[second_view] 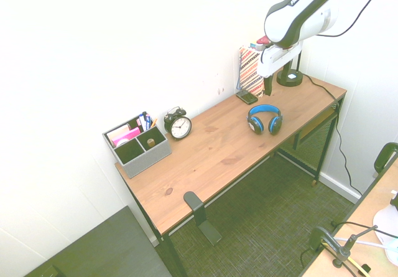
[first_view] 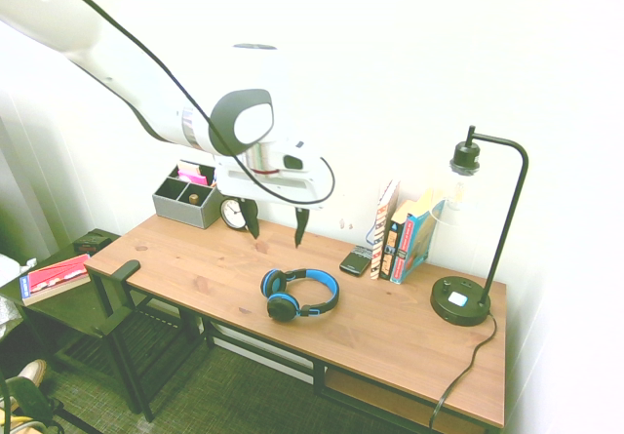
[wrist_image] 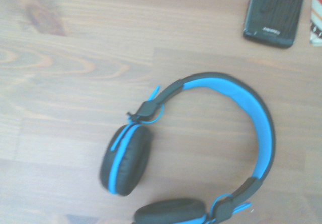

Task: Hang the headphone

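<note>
Headphone (first_view: 283, 305) lay on the wooden desk (first_view: 214, 268), unhung, its blue and black headband curving round on the tabletop. Both round earcups, dark with blue rings, sat on the side nearer the black bracket (second_view: 198, 210). All bearings below were taken from the headphone.

Gripper (first_view: 276, 241) hung in the air above it, clear of contact, fingers spread wide with nothing between them. Wrist view, a little soft, showed the headband and the earcups, one cup partly cut off by the frame.

Black handheld device (first_view: 356, 260) rested flat near the headphone, on its wall side. Upright books (first_view: 405, 239), one with a striped cover, stood farther off beyond that device. Black desk lamp (first_view: 462, 300) stood well apart from the headphone, its round base on the desk and its arm bent over at the top.

Opposite way from the lamp, well apart from the headphone: twin-bell alarm clock (second_view: 180, 126), white face, black case; just past it, grey organizer (second_view: 147, 159) with pens and a pink item in its compartments. Bracket sat at the front edge of the desk, also well apart from the headphone, part of it reaching below the tabletop.
</note>
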